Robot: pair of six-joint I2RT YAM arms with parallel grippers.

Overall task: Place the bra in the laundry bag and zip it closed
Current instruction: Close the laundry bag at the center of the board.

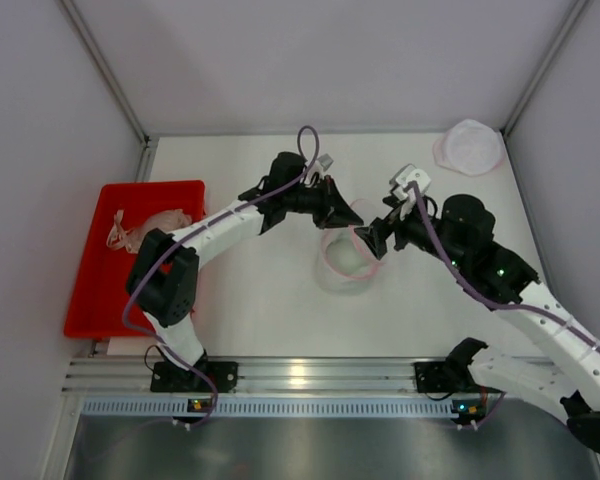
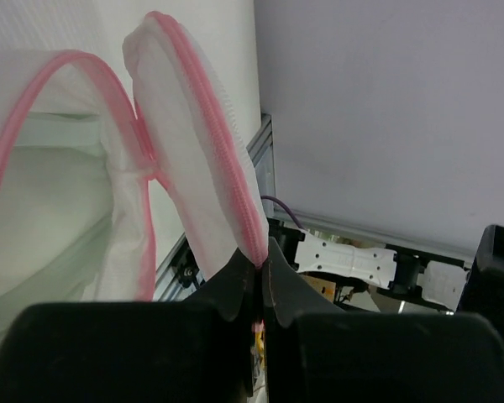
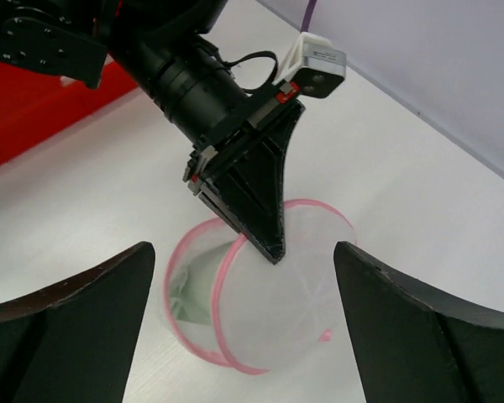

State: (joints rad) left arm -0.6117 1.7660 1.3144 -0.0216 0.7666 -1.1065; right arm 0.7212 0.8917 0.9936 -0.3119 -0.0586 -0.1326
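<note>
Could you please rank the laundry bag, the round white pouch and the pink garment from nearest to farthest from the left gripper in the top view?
1. laundry bag, centre: the left gripper pinches its rim.
2. round white pouch, far right corner.
3. pink garment, in the red tray, left.

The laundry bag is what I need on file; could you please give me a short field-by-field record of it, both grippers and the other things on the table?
Laundry bag: mid-table, round white mesh, pink zip edge, flap lifted, not zipped
Contents: pale green fabric, probably the bra
Left gripper: shut on the flap's pink zip edge
Right gripper: open beside the bag, holding nothing
Red tray: left side of the table, pink garment in it
Second bag: far right corner, untouched
</note>
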